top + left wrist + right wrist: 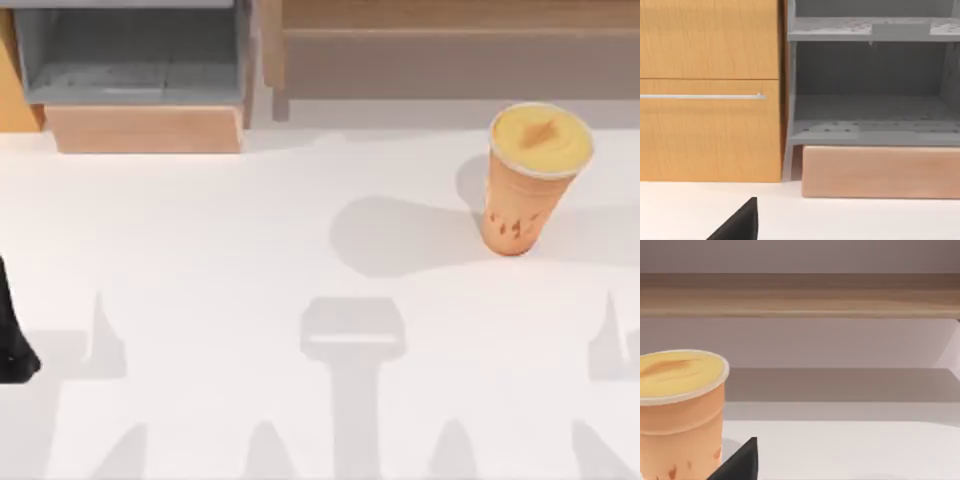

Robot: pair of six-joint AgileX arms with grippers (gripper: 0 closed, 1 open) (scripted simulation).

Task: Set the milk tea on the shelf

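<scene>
White table (250, 260), upright milk tea (525, 180) untouched (tool openings: cannot tell).

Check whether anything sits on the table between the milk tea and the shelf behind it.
Nothing visible does. The milk tea stands upright on bare white table, just in front of the shelf; the grey-lined box sits well off to the left.

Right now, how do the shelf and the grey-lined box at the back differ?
The shelf is a wide, light-brown unit with a long taupe board; the grey-lined box is narrower, grey inside with a pale wood front. The shelf sits at the back right, behind the milk tea; the box sits back left. Both stand along the table's far edge.
</scene>
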